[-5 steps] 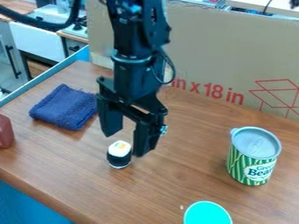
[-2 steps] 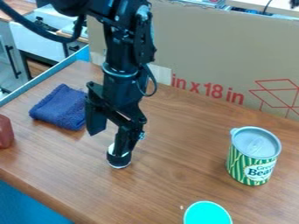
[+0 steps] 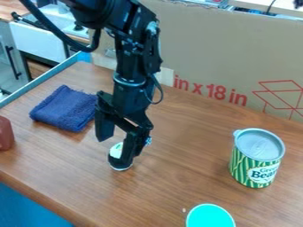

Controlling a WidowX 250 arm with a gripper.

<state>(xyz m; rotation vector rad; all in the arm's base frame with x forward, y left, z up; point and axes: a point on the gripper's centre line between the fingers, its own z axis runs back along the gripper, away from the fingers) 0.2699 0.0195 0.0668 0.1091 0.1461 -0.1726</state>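
Sushi-like piece (image 3: 116, 151) is standing on wooden table (image 3: 165, 190), near blue cloth (image 3: 65, 108), just under gripper (image 3: 114, 149). Fingers are sitting apart, one partly covering piece's side; whether it is touching, you can't tell. For sound grip, you are probably needing piece centred between fingers, low straight approach, light even squeeze, lest it tip. Arm (image 3: 129, 91) is hanging from top edge, wrist nearly vertical, fingers angling downward.

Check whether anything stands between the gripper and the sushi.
Nothing visible does: the open gripper hangs close by the sushi, one finger partly hiding it. The cloth lies off to one side, the can to the other.
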